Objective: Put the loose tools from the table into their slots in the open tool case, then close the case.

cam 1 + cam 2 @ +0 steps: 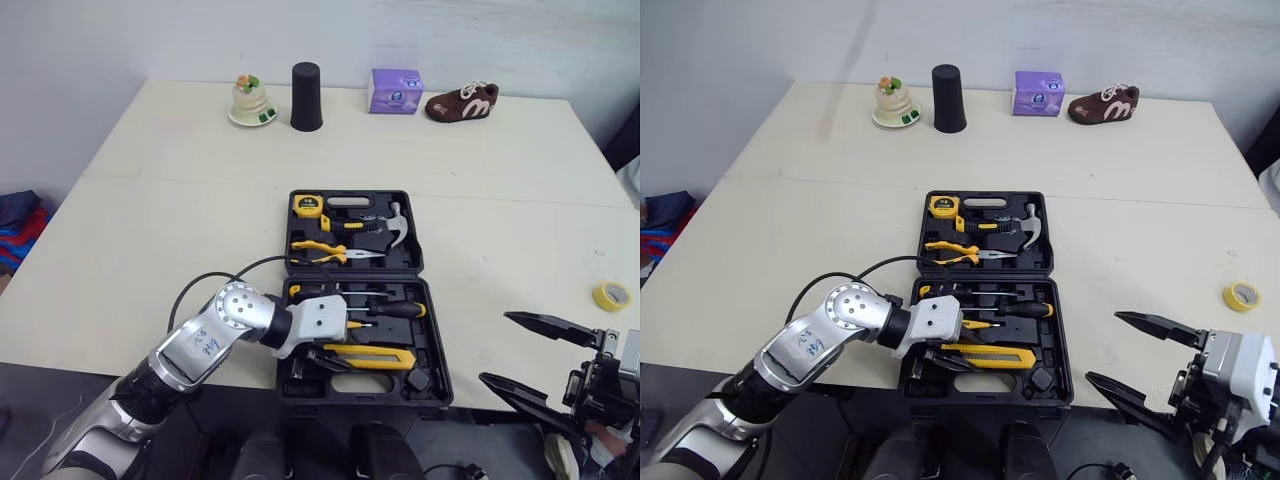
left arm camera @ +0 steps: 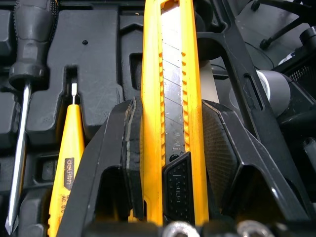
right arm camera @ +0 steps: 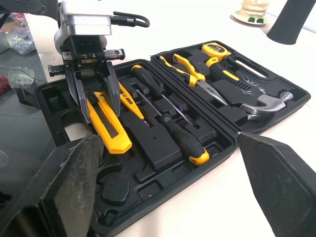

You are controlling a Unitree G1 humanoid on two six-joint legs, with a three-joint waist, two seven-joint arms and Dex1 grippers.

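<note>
**Left pincer** (image 3: 102, 117) grips the knife (image 3: 109, 127) in the near half of the case (image 1: 434, 335). **Right pincer** (image 1: 493, 347) hangs open at the bench (image 1: 200, 200) edge. Release the knife askew and it may sit proud, blocking the lid (image 1: 412, 262). Your left wrist view shows pads (image 2: 217, 133) on its sides; head views hide them.

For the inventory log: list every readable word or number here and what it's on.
"deli": on the yellow screwdriver; the line below it is blurred.
Too small to read: print on the purple box and the tape measure.
Nothing readable on the knife.
</note>
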